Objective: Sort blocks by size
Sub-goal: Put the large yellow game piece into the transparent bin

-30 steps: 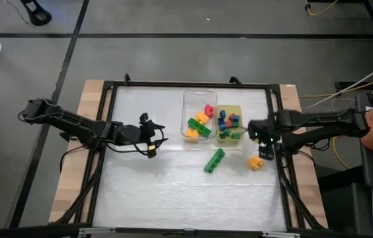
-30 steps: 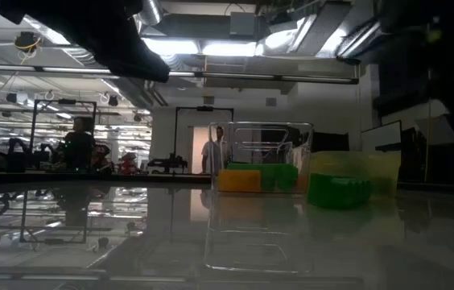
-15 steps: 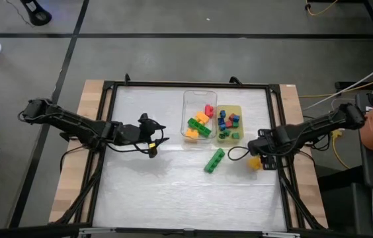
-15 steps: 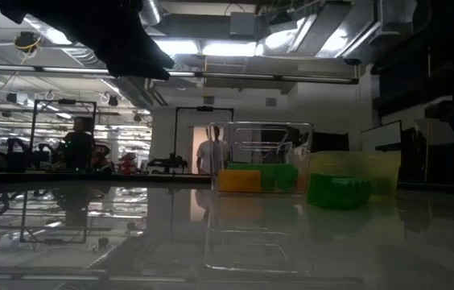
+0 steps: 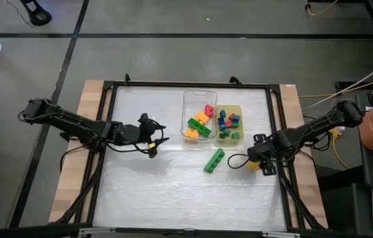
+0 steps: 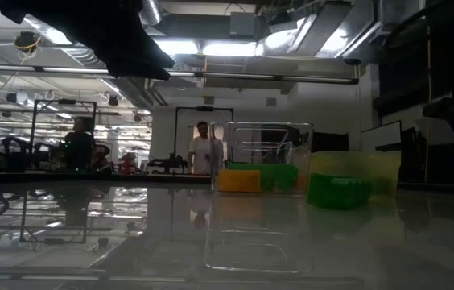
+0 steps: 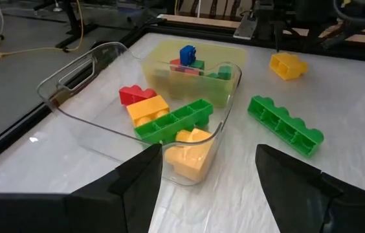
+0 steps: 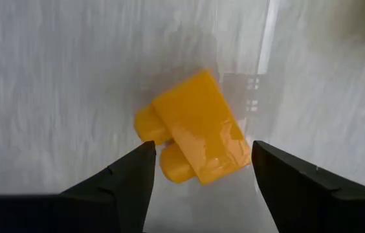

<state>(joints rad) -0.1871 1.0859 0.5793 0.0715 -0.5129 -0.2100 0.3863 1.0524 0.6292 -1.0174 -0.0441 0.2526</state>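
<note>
An orange block (image 8: 192, 126) lies on its side on the table near the right edge, also in the high view (image 5: 255, 165). My right gripper (image 5: 258, 160) hangs open right above it, pointing down, a finger on either side and apart from it. A long green studded bar (image 5: 214, 160) lies flat on the table to its left. The clear tray (image 5: 188, 99) holds red, orange and green blocks; the yellow tray (image 5: 229, 108) holds small blue, red and green ones. My left gripper (image 5: 153, 140) waits open left of the trays, above the table.
The two trays stand side by side at the table's far middle. A black frame (image 5: 110, 106) runs round the white table top. Free table lies in front of the trays and on the left. People stand in the room beyond (image 6: 201, 153).
My right gripper has swung from beside the yellow tray toward the table's near edge and gone down, and now hangs over the orange block. Its fingers have stayed open. The blocks have not moved.
</note>
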